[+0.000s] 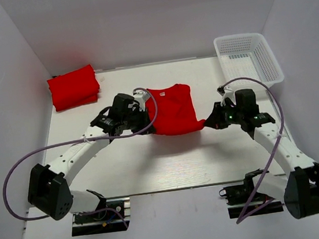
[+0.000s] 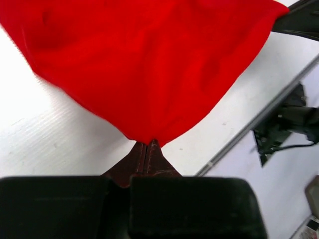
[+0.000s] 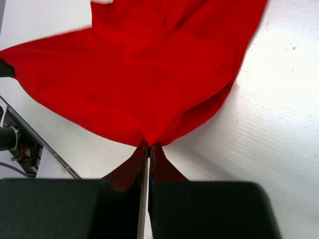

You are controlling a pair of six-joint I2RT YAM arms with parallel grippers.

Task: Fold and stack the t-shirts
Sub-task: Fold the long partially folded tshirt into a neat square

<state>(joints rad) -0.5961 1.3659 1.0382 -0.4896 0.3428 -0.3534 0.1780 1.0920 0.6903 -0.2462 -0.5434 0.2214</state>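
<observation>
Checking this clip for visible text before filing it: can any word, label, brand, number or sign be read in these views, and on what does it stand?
No text can be read in any view.
White neck label on the middle t-shirt: too small to read.
Folded t-shirts and white mesh basket: no print visible.

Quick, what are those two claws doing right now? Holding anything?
Left gripper: closed, pinching one bottom corner of the red t-shirt.
Right gripper: closed, pinching the same shirt's opposite bottom corner.
</observation>
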